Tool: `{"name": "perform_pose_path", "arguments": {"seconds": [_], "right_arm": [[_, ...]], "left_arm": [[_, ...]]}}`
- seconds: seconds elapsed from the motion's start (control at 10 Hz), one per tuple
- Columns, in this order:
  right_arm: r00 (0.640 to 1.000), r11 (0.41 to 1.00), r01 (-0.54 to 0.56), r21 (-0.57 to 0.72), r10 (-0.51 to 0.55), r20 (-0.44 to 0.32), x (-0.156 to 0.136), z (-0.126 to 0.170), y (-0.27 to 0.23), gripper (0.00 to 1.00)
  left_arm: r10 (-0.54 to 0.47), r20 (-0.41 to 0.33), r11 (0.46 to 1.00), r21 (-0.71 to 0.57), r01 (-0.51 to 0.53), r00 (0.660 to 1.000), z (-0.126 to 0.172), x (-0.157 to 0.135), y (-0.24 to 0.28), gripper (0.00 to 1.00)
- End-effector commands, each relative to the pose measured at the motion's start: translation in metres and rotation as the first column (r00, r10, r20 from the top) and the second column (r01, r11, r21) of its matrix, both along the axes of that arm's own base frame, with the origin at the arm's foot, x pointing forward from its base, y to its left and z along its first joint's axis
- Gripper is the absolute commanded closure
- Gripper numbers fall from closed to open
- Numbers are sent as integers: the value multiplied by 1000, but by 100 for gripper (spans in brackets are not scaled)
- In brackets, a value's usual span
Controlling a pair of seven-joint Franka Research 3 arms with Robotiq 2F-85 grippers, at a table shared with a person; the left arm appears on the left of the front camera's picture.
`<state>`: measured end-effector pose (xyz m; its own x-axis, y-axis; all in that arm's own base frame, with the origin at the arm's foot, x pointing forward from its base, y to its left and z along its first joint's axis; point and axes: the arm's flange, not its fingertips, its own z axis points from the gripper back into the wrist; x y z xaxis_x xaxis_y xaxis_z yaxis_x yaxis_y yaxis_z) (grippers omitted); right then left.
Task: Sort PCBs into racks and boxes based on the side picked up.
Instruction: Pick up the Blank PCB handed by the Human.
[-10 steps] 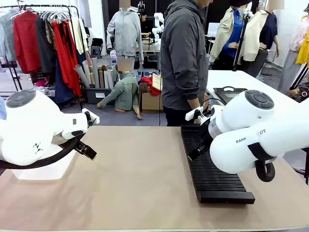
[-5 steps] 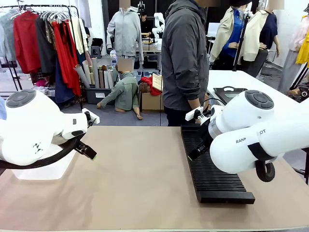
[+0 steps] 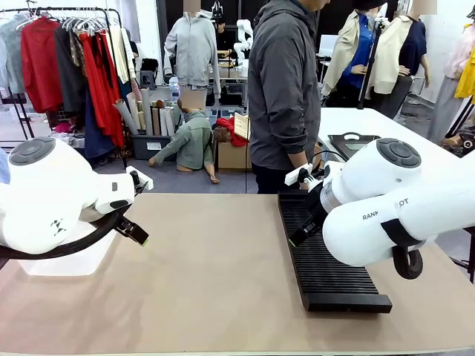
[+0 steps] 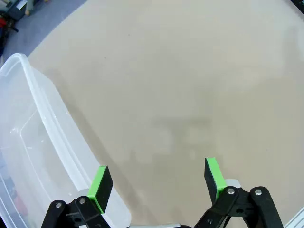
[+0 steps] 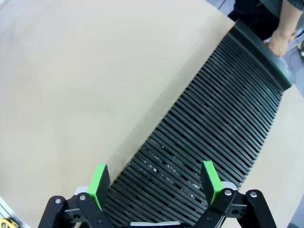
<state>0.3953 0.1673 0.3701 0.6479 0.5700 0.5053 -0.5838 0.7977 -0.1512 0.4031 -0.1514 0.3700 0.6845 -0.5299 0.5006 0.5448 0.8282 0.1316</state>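
Tan matte worktop (image 3: 208, 259): long black ribbed slotted rack (image 3: 326, 256) lower right, clear plastic tub (image 4: 28, 156) at frame left by left hand (image 4: 156, 178); right hand (image 5: 155, 180) over rack, both hands released; clothes rail (image 3: 67, 11) upper left.

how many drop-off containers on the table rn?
2. Black slotted rack on the right side of the table, under the open right tool; clear box beside the open left tool. More may be hidden.

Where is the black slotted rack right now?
In the front view the rack lies on the table's right half, below the right fingers, far end by the person's hand.
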Motion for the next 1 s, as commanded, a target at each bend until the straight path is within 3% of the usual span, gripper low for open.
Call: {"name": "perform_pose_path", "arguments": {"seconds": [0.0, 0.2, 0.5, 0.6, 0.8, 0.9], "right_arm": [[1000, 1000, 0, 0, 0, 1, 0, 0, 0, 0], [1000, 1000, 0, 0, 0, 0, 0, 0, 0, 0], [996, 994, 91, 62, -91, -6, 8, 53, -19, 0], [991, 990, 128, 64, -125, -48, 12, 70, -23, 0], [954, 960, 236, 149, -201, -221, 30, 106, -39, 0], [950, 948, 232, 220, -172, -260, 36, 119, -49, 0]], "left_arm": [[0, 0, 1000, 0, 0, 1000, 0, 0, 0, 0], [9, -11, 1000, -4, -9, 1000, 5, 0, -2, 0], [46, -33, 998, -34, -47, 998, 54, 20, 5, 0], [59, -63, 997, -48, -62, 996, 68, 28, 7, 0], [49, -157, 991, -113, -67, 986, 95, 53, 12, 0], [-10, -224, 976, -215, -40, 975, 110, 63, 17, 0]]}}
